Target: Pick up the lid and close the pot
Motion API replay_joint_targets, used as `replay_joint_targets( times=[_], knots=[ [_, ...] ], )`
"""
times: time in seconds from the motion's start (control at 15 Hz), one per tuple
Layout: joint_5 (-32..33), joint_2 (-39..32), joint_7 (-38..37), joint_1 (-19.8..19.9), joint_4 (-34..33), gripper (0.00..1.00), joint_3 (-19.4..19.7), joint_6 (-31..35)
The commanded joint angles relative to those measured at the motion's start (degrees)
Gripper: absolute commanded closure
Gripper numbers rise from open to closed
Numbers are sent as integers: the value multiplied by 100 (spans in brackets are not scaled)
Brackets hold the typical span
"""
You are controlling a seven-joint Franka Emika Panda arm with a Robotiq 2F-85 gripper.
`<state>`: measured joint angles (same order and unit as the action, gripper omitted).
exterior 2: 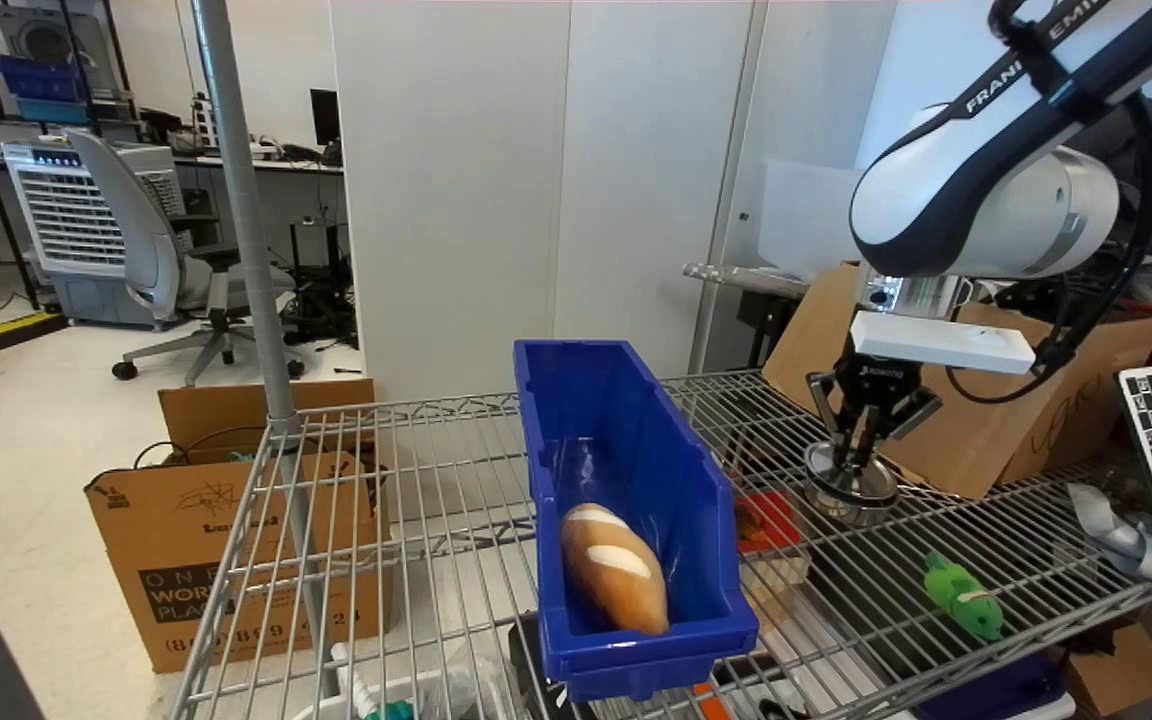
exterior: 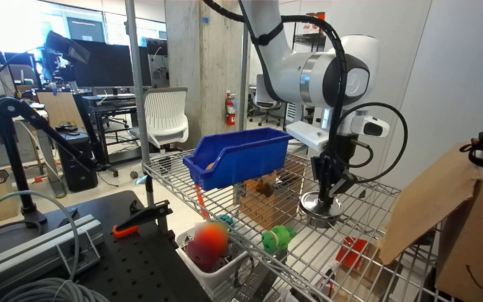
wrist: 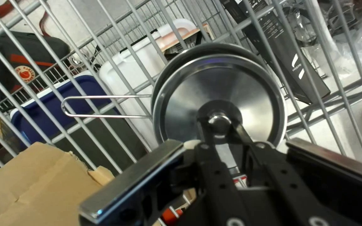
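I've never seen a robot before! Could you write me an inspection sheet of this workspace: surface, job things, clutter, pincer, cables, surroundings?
Surface: shelf of metal wires, with gaps between them.
Lid: over the pot, but off-centre in the wrist view; whether the two touch, I can't tell.
Pot: on the shelf, its handle sticking out sideways.
Clutter: blue bin with a loaf inside; green toy; cardboard box.
Pincer: closed on the lid's knob.
Cables: black cable along the arm; grey cable coiled on the bench.
Surroundings: white chair, pillar, fire extinguisher.
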<state>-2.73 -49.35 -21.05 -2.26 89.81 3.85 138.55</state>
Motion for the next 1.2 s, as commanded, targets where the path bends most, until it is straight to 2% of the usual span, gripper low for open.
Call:
replay_joint_targets(
  times=[0.0, 0.4, 0.87, 0.93, 1.0, 1.13],
  knots=[
    [-64, -290, -82, -82, -477, 95, 59, -332],
    [-100, -367, -81, -60, -645, 95, 32, -535],
    [-145, -161, -22, -25, -350, 94, -22, -514],
    [-149, -134, -26, -27, -328, 55, -25, -514],
    [-156, -112, -26, -26, -308, 54, -31, -510],
    [-181, -16, -13, -21, -213, 41, -62, -498]
  ],
)
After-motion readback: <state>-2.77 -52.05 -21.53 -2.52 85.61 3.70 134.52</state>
